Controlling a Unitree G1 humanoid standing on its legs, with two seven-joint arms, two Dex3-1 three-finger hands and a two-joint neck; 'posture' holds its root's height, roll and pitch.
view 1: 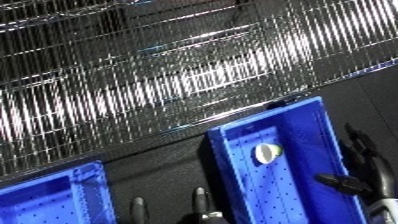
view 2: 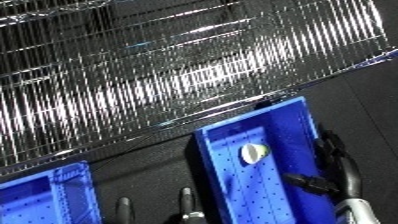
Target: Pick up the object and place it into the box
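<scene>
1. Blue bin already holds the small round white object, lying on its dotted floor.
2. Your right hand hangs over the bin's right wall, fingers spread, holding nothing.
3. Your left hand shows straight fingertips, also holding nothing.

Left hand (fingertips only) cropped.
</scene>
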